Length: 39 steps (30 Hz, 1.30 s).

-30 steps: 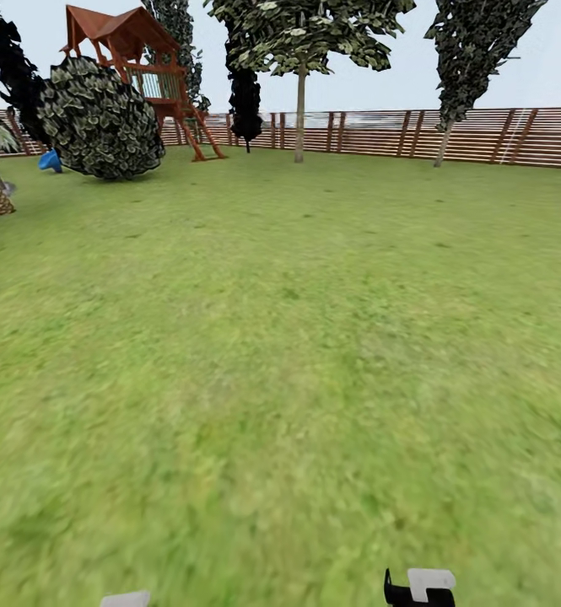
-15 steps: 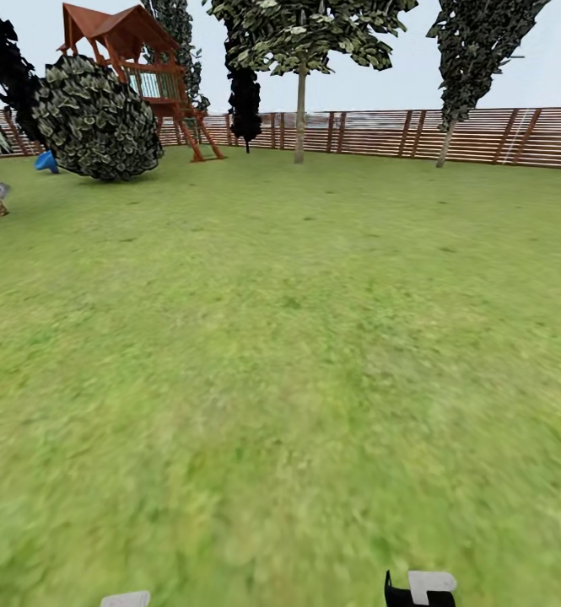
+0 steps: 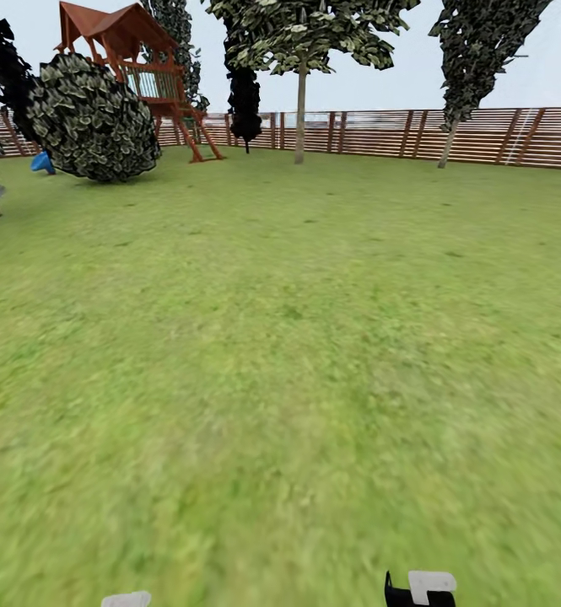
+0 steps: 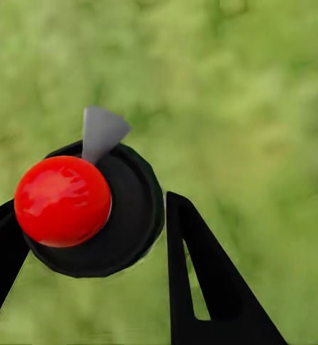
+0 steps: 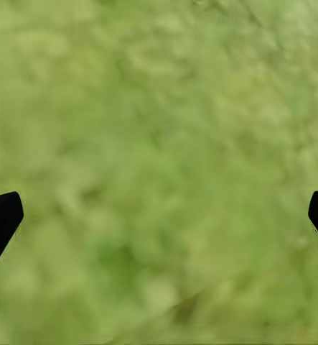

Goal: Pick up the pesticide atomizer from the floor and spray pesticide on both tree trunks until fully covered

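Head view: your camera looks across the garden lawn (image 3: 280,354) to the brown slat fence (image 3: 482,135) along its far edge. One tree (image 3: 301,51) with a straight grey-brown trunk (image 3: 300,114) stands near the fence at the far middle; a second tree (image 3: 474,51) with a thin leaning trunk (image 3: 445,142) stands toward the far right. A wooden play tower (image 3: 137,67) and a round leafy bush (image 3: 90,118) sit at the far left, with a black cypress-like tree (image 3: 245,101) between them and the first tree.

Left wrist view: your left end effector (image 4: 94,237) is clamped on the pesticide atomizer (image 4: 94,212). You see the atomizer end-on, its red cap (image 4: 62,200) on a black round body with a grey nozzle (image 4: 100,133), one black finger (image 4: 202,287) against each side, grass behind.

Right wrist view: your right end effector (image 5: 159,215) has its fingertips (image 5: 1,215) spread wide apart with nothing between them, over blurred grass.
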{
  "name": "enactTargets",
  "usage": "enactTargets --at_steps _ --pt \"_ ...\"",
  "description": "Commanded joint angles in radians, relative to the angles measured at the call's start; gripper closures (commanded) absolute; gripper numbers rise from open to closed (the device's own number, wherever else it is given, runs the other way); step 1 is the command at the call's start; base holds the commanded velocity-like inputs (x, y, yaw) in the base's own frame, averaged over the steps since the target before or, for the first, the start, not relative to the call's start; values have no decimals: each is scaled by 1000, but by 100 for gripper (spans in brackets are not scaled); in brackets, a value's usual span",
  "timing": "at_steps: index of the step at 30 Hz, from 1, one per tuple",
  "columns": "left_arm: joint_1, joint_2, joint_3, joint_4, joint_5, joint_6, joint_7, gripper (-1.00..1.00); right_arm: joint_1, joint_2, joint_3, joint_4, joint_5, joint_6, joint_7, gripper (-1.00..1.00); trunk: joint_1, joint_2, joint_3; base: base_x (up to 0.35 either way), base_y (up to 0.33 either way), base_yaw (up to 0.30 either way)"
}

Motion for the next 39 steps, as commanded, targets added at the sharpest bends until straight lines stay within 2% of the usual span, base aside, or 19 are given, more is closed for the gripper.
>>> enactTargets --at_steps 1,27,39 --pt "0 0 -5 1 10 -3 0 100 -1 0 0 1 10 0 -9 -100 0 0 -1 338 0 0" --pt "0 -1 -5 2 10 -2 0 100 1 4 -4 -6 4 -2 -10 -100 0 0 -1 338 0 0" --pt "0 0 -5 2 10 -2 1 100 1 3 -3 -4 6 -3 -9 -100 0 0 -1 338 0 -143"
